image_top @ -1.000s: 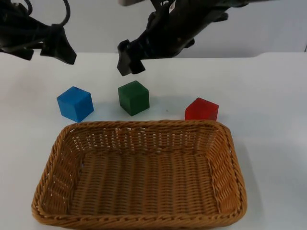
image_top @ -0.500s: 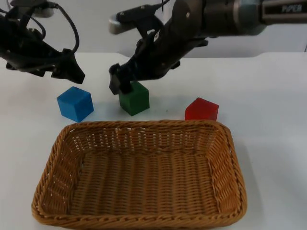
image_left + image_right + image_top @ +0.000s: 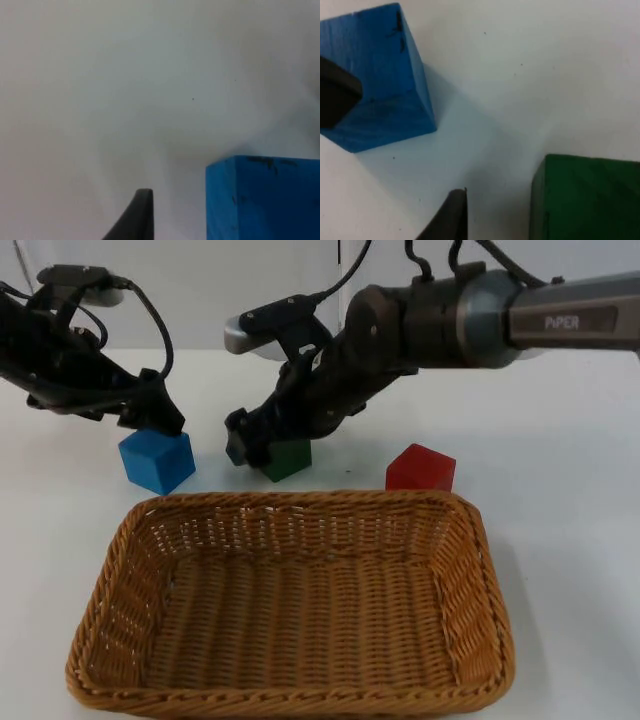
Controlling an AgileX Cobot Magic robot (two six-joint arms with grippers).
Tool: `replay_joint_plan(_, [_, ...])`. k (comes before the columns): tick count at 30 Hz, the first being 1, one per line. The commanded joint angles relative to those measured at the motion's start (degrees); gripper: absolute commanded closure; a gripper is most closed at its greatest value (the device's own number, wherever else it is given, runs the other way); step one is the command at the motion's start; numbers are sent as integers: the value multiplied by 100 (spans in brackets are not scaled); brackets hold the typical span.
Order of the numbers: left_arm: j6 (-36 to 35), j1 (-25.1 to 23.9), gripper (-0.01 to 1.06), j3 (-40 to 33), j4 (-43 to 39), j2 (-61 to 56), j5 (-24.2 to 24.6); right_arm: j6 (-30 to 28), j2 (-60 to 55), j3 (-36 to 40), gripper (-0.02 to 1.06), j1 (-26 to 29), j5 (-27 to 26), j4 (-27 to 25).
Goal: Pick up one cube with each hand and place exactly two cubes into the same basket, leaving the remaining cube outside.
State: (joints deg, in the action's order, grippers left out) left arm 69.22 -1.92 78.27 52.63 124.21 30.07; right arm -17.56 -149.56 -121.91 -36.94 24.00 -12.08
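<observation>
Left of centre in the top view, the left gripper (image 3: 160, 422) sits low at the blue cube (image 3: 157, 460), while the right gripper (image 3: 262, 438) straddles the green cube (image 3: 287, 457) at centre. Both seem spread apart rather than clamped, though the top view hides the far fingers. The red cube (image 3: 420, 468) stands right of centre, behind the empty basket (image 3: 487, 570) (filling the lower frame). Risk: an off-centre closure could nudge or twist either cube, and the two arms work close together, so they may collide on lifting.
</observation>
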Motion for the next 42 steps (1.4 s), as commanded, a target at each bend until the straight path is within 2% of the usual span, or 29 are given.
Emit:
replay_joint_plan(1, [108, -4, 0, 30, 158, 54, -25, -8, -13, -38, -1, -41, -163, 11])
replay_joint_plan(17, [293, -4, 0, 30, 243, 551, -87, -8, -160, -38, 0, -30, -492, 20])
replay_joint_plan(24, [363, -4, 0, 30, 287, 671, -148, -8, -218, -38, 8, -30, -783, 20])
replay_joint_plan(36, [404, -4, 0, 30, 389, 673, -233, -8, -218, -38, 9, -16, -618, 35])
replay_joint_plan(39, [418, -4, 1, 30, 389, 673, -233, -8, -218, -38, 15, -16, -605, 35])
replay_joint_plan(41, [418, -4, 6, 30, 389, 673, -233, 52, -218, -38, 31, -16, -576, 35])
replay_joint_plan(42, [418, -4, 14, 30, 389, 673, -233, 52, -218, -38, 38, -16, -561, 35])
